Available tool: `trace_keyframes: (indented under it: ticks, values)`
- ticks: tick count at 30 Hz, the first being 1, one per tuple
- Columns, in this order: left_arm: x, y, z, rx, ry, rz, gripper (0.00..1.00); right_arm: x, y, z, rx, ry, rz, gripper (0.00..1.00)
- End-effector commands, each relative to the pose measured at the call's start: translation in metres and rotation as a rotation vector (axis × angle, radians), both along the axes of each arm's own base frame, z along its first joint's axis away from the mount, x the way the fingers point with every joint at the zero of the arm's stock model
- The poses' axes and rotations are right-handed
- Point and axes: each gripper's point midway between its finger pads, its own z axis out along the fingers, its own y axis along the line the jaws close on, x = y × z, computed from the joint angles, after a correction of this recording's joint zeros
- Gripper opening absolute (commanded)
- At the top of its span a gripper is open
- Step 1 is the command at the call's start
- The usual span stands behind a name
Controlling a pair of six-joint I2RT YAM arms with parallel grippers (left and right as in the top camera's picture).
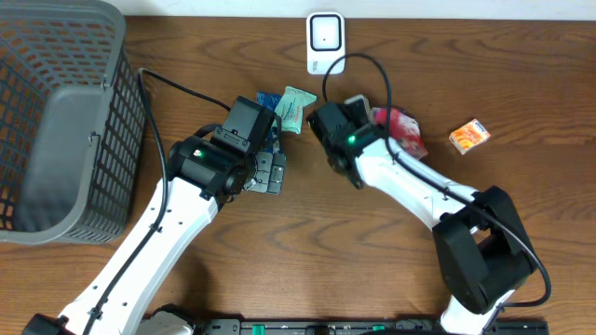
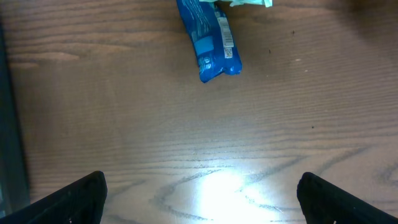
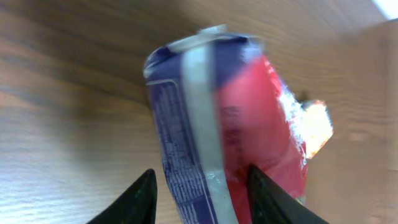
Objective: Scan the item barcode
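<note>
The red-and-blue crinkly foil packet is seen against the brown wooden table, between the two fingers of my right gripper, which flank its lower end. I cannot tell whether they are pinching it or loose. My left gripper is spread wide and empty over bare wood, near a blue plastic pouch. The white boxy scanner stands at the far edge, and a grey mesh basket sits at the left.

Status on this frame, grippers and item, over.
Left gripper open, empty. Right gripper astride red packet, grip unclear. Scanner at far edge; black cable loops between.
</note>
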Motion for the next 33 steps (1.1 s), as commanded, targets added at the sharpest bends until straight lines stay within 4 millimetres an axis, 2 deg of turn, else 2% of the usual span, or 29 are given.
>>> trace_keyframes:
  ticks: [1, 4, 6, 9, 11, 14, 15, 19, 22, 25, 28, 33]
  values:
    - [0.0, 0.002, -0.002, 0.008, 0.004, 0.002, 0.98, 0.016, 0.031, 0.024, 0.245, 0.037, 0.0, 0.49]
    - [0.0, 0.002, -0.002, 0.008, 0.004, 0.002, 0.98, 0.026, 0.036, 0.055, 0.386, 0.08, -0.002, 0.63]
    - [0.0, 0.002, -0.002, 0.008, 0.004, 0.002, 0.98, 0.03, 0.032, 0.071, 0.466, 0.107, -0.014, 0.69]
    - [0.0, 0.002, -0.002, 0.008, 0.004, 0.002, 0.98, 0.034, 0.003, 0.08, 0.513, 0.138, -0.081, 0.74]
    - [0.0, 0.002, -0.002, 0.008, 0.004, 0.002, 0.98, 0.03, -0.027, 0.073, 0.488, 0.179, -0.14, 0.76]
    - [0.0, 0.002, -0.002, 0.008, 0.004, 0.002, 0.98, 0.018, -0.059, 0.056, 0.452, 0.255, -0.192, 0.73]
    - [0.0, 0.002, -0.002, 0.008, 0.004, 0.002, 0.98, 0.014, -0.064, 0.05, 0.454, 0.28, -0.193, 0.72]
    - [0.0, 0.002, -0.002, 0.008, 0.004, 0.002, 0.98, -0.006, -0.061, 0.016, 0.559, 0.426, -0.087, 0.75]
    - [0.0, 0.002, -0.002, 0.008, 0.004, 0.002, 0.98, -0.005, -0.067, -0.002, 0.582, 0.416, -0.104, 0.76]
    - [0.0, 0.002, -0.002, 0.008, 0.004, 0.002, 0.98, -0.004, -0.06, -0.014, 0.643, 0.409, -0.088, 0.78]
    - [0.0, 0.002, -0.002, 0.008, 0.004, 0.002, 0.98, -0.001, -0.057, -0.027, 0.677, 0.384, -0.09, 0.72]
    - [0.0, 0.002, -0.002, 0.008, 0.004, 0.002, 0.98, -0.005, -0.056, -0.045, 0.702, 0.37, -0.13, 0.7]
